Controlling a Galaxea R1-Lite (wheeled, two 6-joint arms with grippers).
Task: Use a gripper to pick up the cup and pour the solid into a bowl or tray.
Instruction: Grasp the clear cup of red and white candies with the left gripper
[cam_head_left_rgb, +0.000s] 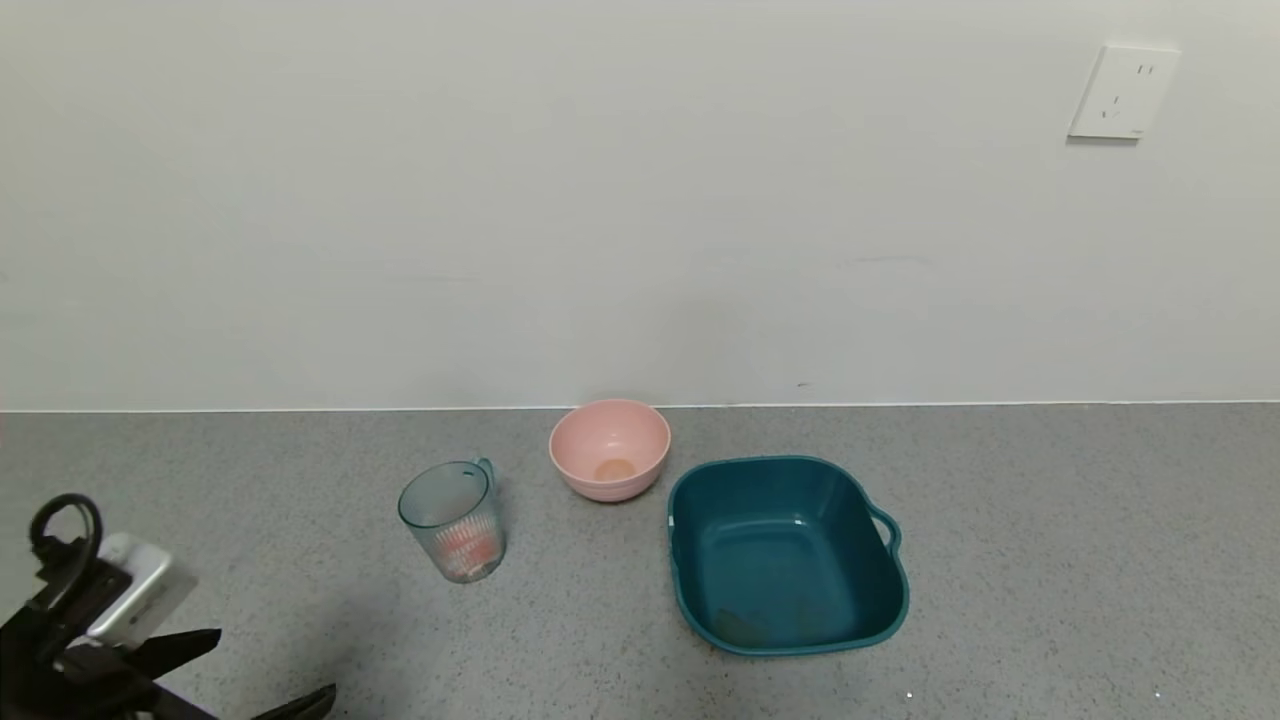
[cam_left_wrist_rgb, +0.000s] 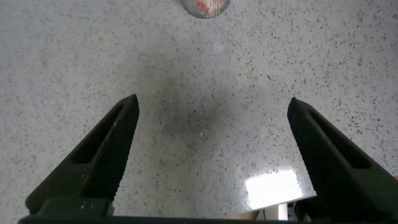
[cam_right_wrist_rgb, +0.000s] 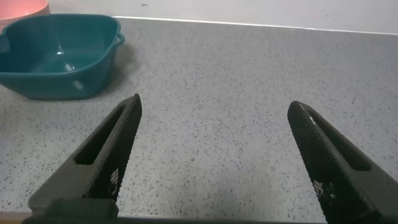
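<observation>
On the grey speckled worktop (cam_head_left_rgb: 1050, 560) a dark teal square basin (cam_head_left_rgb: 790, 555) sits near the middle, and just beside it, toward the back edge, stands the pale pink bowl (cam_head_left_rgb: 610, 448). The ribbed, blue-green see-through cup (cam_head_left_rgb: 453, 520) stands upright left of the bowl, apart from it, orange-pink solid (cam_head_left_rgb: 463, 546) in its bottom. The left gripper (cam_left_wrist_rgb: 211, 109) hovers over the front-left corner, jaws wide open; the right gripper (cam_right_wrist_rgb: 214, 106) also has its jaws spread, holding nothing.

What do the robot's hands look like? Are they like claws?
A bit like claws! The left gripper has two long black fingers that narrow to points. From the head view, its arm is black too, with a looped black cable and a small grey-white block on top. The right gripper looks the same: two black pointed fingers with tiny white markings near the base.
</observation>
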